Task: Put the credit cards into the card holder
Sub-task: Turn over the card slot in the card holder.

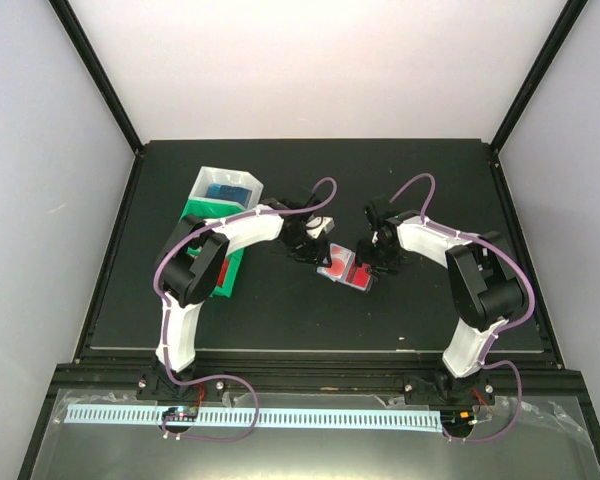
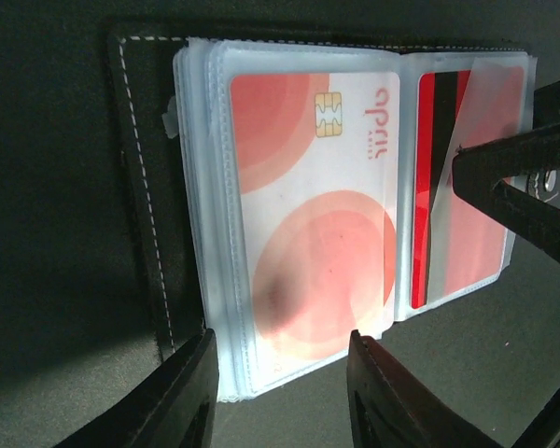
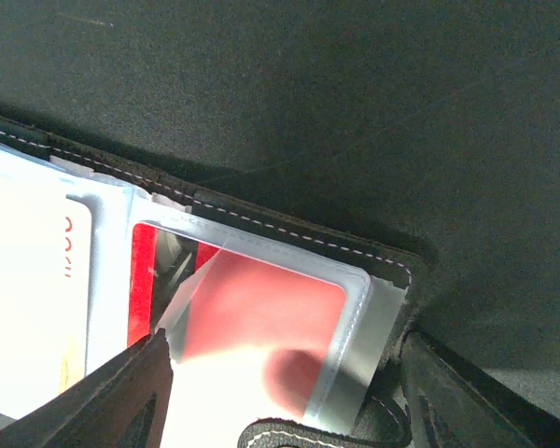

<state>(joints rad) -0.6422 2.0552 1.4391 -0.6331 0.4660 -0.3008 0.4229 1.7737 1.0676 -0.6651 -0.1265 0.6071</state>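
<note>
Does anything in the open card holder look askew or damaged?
Yes: over the red card, the clear pocket film lies creased diagonally instead of flat. The pink-and-white card beside it looks properly seated.

left arm point(image 1: 242, 228): we see it bent at the elbow, reaching right to mid-scene | left gripper point(image 2: 282, 378): we read it parted, pointing down | right arm point(image 1: 435, 238): we see it reaching left | right gripper point(image 3: 289, 392): we read it wide apart, just beside the left one
</note>
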